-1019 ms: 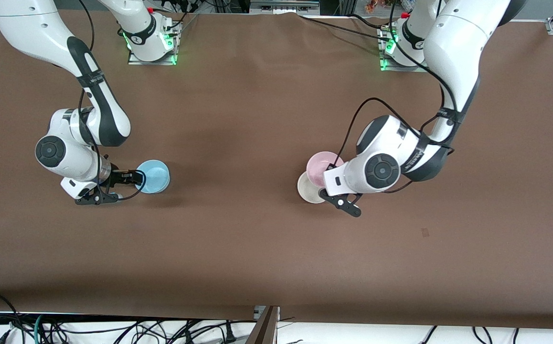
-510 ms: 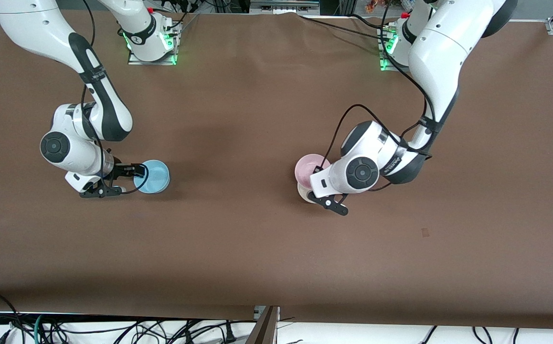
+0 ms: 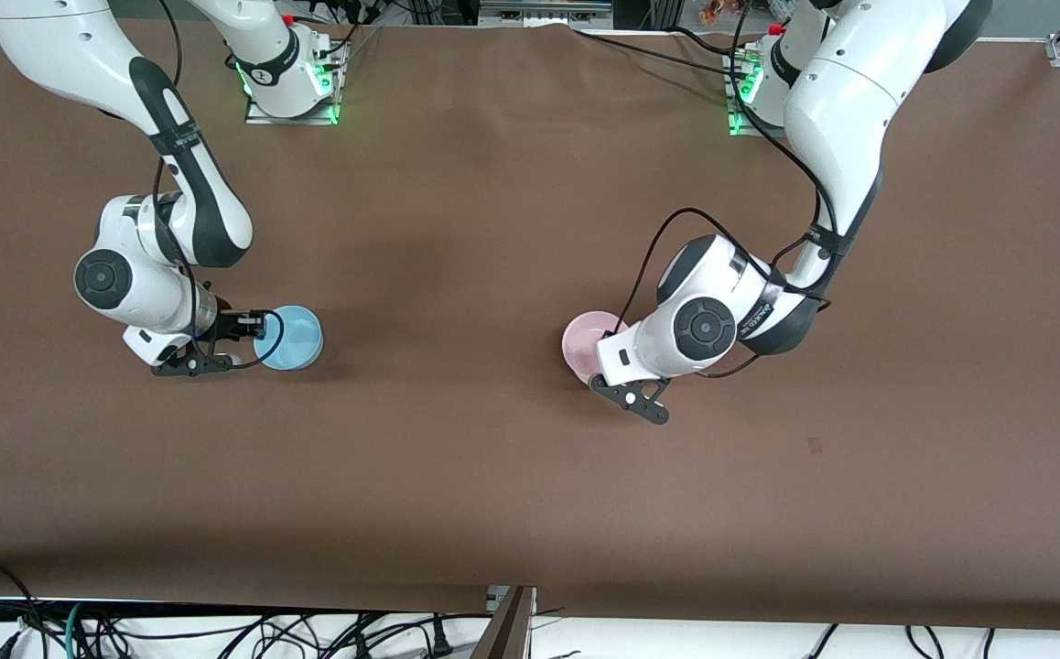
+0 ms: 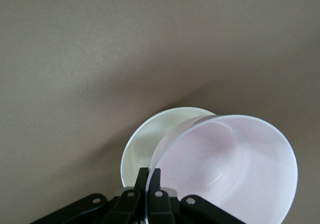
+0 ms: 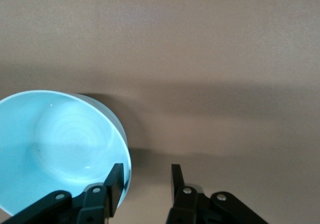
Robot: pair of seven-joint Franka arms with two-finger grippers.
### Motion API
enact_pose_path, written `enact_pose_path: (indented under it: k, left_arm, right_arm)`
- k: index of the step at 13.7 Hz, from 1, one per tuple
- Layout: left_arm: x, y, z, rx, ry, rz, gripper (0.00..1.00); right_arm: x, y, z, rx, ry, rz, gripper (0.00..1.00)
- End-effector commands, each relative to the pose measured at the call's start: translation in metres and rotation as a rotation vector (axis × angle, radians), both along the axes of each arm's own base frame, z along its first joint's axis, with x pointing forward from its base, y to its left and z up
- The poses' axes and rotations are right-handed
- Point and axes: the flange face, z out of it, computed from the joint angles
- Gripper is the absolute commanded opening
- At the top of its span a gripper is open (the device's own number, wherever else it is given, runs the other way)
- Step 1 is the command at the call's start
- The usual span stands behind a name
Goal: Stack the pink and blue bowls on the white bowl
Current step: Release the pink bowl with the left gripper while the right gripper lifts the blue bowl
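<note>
Brown table (image 3: 493,229): blue bowl (image 3: 292,337) toward right arm's end; white bowl (image 4: 150,139) toward left arm's end.

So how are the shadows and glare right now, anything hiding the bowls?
Front view: even light, a soft shadow beside the blue bowl, and the left arm covers part of the pink bowl. Left wrist view: the pink bowl hides much of the white bowl, no glare. Right wrist view: a broad dark shadow band on the table.

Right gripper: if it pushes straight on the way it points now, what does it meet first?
Probably the blue bowl. The right gripper straddles the bowl's rim, one of its fingers inside, the other outside, so the wall sits between them. How far down the bare table lies is unclear.
</note>
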Motion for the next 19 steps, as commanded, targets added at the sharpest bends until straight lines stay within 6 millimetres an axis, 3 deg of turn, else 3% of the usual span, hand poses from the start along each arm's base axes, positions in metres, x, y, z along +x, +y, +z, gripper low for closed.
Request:
enact_pose_path:
  k: [1,5,10,11,12,16,19]
  left_arm:
    - [0.005,0.004,-0.004,0.011,-0.034,-0.089,0.0]
    - [0.003,0.002,-0.017,0.014,-0.026,-0.101,0.0]
    - [0.005,0.002,-0.015,0.01,-0.038,-0.101,0.0]
    - [0.004,0.002,-0.014,0.011,-0.038,-0.1,0.31]
    - [0.004,0.003,-0.014,0.014,-0.033,-0.102,0.99]
    - [0.002,0.012,-0.004,0.046,0.012,-0.1,1.0]
    - [0.006,0.029,0.038,0.087,0.011,-0.089,1.0]
  right_arm:
    - [-0.009,0.005,0.002,0.01,0.008,-0.012,0.45]
    - [-0.01,0.016,-0.002,0.031,0.01,-0.02,0.45]
    - [-0.008,0.016,0.0,0.031,0.004,-0.019,0.09]
    - [-0.008,0.017,0.0,0.031,0.004,-0.017,0.02]
    - [-0.008,0.016,-0.001,0.031,0.005,-0.019,0.0]
    - [-0.006,0.016,-0.002,0.061,0.004,-0.061,0.0]
    - [0.01,0.032,0.023,0.085,-0.037,-0.034,0.0]
